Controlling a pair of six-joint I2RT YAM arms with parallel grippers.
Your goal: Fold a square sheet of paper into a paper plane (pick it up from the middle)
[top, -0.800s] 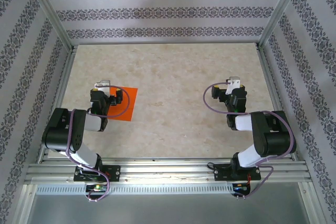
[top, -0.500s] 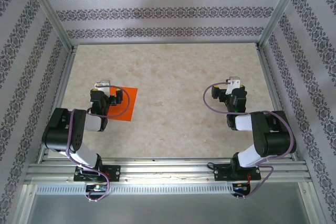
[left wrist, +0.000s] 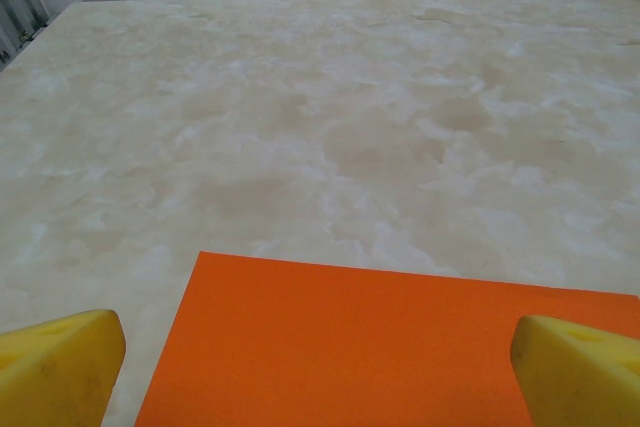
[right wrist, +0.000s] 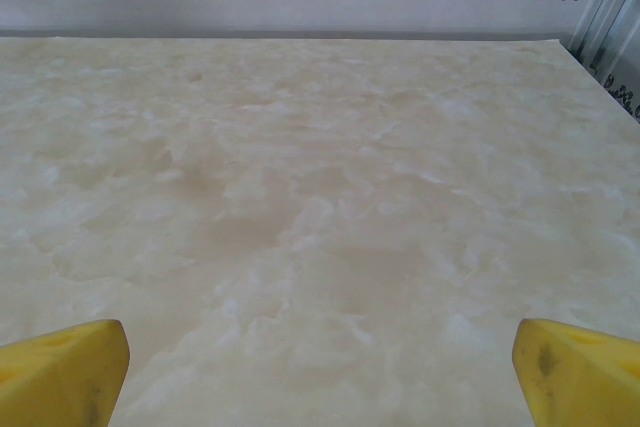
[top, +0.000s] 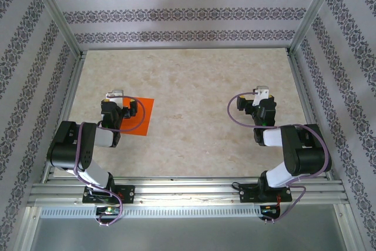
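Bright orange, the square sheet of paper [top: 144,116] lies flat, uncreased on the worktop [top: 194,86]; left gripper [left wrist: 318,372] hovers over it, right gripper [right wrist: 320,372] well apart, both spread wide, empty

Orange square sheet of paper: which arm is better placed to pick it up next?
Left. The thin bright orange square sheet of paper lies flat directly below the open left gripper. The open right gripper hangs over beige marbled tabletop, far from the sheet.
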